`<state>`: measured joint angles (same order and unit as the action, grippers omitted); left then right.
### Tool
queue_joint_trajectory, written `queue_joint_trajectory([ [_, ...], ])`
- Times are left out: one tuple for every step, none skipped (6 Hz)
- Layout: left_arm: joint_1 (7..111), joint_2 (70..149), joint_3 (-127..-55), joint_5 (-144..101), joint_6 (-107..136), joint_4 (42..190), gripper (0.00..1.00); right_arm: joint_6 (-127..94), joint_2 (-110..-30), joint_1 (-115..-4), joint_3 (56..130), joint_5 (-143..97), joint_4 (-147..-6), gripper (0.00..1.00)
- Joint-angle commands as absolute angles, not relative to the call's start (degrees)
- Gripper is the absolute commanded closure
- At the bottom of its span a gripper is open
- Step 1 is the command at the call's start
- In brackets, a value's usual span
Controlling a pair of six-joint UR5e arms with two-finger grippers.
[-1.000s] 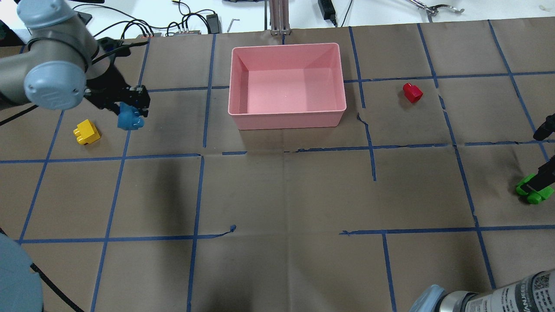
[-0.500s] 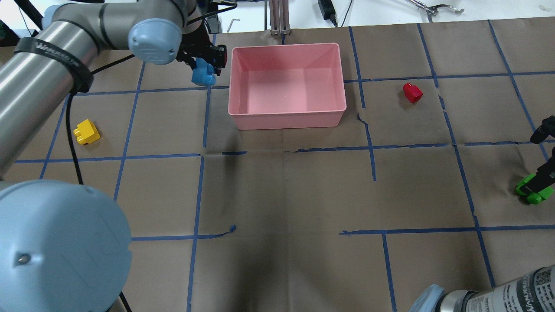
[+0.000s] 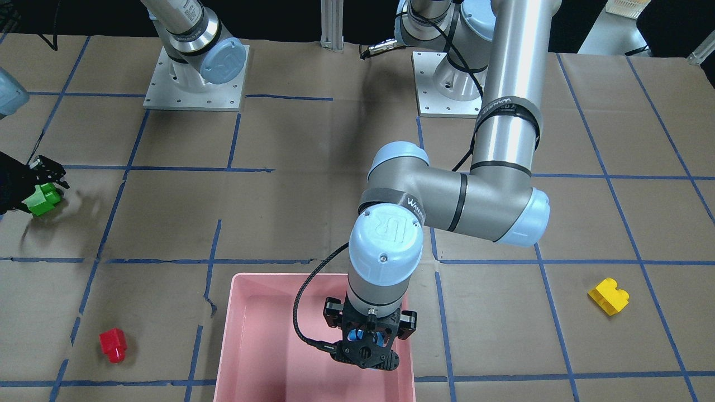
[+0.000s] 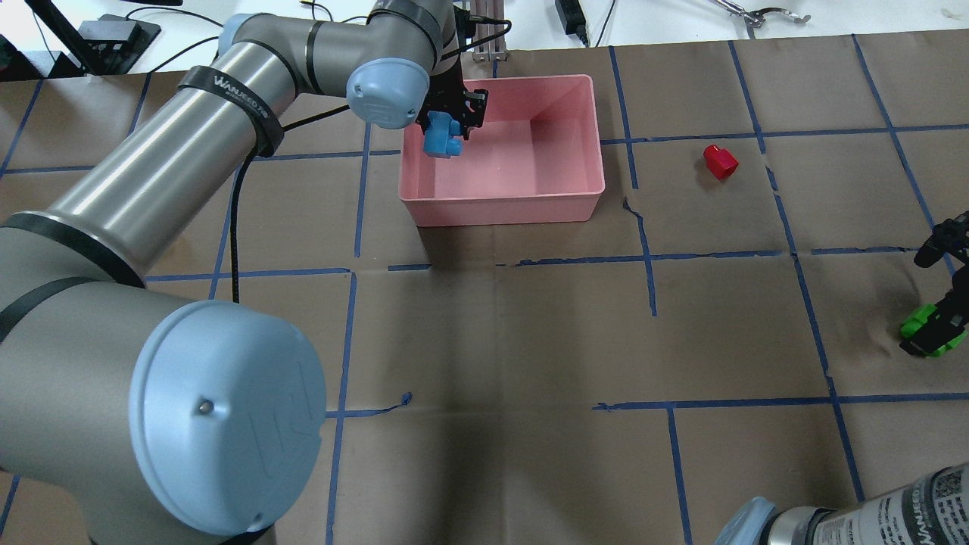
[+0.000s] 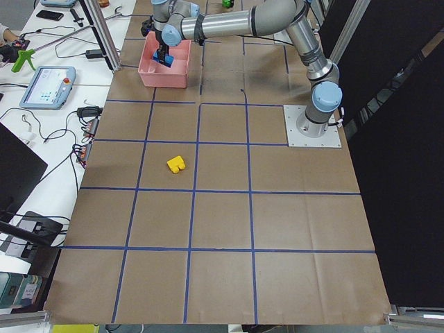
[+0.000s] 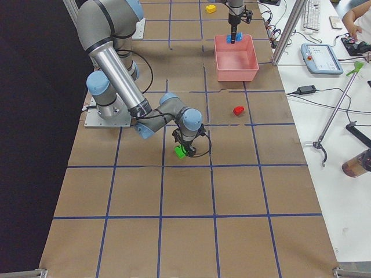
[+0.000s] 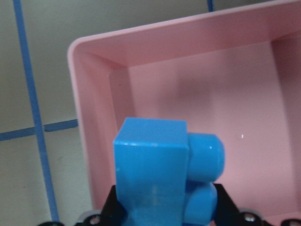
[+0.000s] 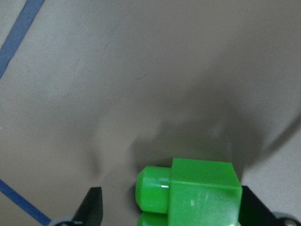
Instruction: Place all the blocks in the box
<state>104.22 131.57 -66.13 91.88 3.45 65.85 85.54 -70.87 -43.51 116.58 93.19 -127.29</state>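
My left gripper (image 4: pixel 447 130) is shut on the light-blue brick (image 4: pixel 441 140) and holds it over the left part of the pink box (image 4: pixel 500 208). The left wrist view shows the brick (image 7: pixel 162 174) above the box's inner corner (image 7: pixel 89 94). My right gripper (image 4: pixel 939 325) is open around the green brick (image 4: pixel 925 334) at the table's right edge, just above the paper; the brick also shows in the right wrist view (image 8: pixel 197 193). The red brick (image 4: pixel 720 161) lies right of the box. The yellow brick (image 3: pixel 608 296) lies far to the robot's left; my left arm hides it in the overhead view.
An aluminium post (image 4: pixel 488 30) stands just behind the box. Cables and tools lie on the white bench beyond the table's far edge. Both arm bases (image 3: pixel 192 84) are bolted on the robot's side. Blue tape lines grid the brown paper.
My left arm has swung right with the light-blue brick, from near the yellow brick to over the box's left part. My right gripper around the green brick has hardly moved.
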Motion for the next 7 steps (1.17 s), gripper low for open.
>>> queue_joint_trajectory([
  [104.6,132.3,-66.8,91.9,3.8,66.0,0.05,86.9,-70.9,-43.4,116.5,93.5,-127.4,0.07],
  [104.5,130.5,-67.6,92.0,3.7,66.2,0.01,86.9,-70.9,-42.8,116.5,93.5,-127.4,0.07],
  [104.0,128.3,-68.2,94.6,3.6,66.9,0.01,86.7,-71.0,-42.8,116.5,93.6,-127.4,0.19],
  [100.6,125.1,-69.7,97.4,3.6,67.7,0.01,86.7,-71.0,-42.8,116.5,93.6,-127.8,0.25],
  [94.2,120.6,-73.5,96.9,3.2,68.0,0.01,86.8,-71.0,-42.8,116.5,93.8,-128.5,0.4],
  [89.2,115.0,-81.7,97.3,2.6,66.9,0.01,86.9,-71.1,-42.8,116.5,94.3,-128.5,0.59],
  [83.8,111.7,-88.0,97.5,2.5,64.7,0.01,86.3,-71.8,-42.9,116.0,96.6,-128.1,0.67],
])
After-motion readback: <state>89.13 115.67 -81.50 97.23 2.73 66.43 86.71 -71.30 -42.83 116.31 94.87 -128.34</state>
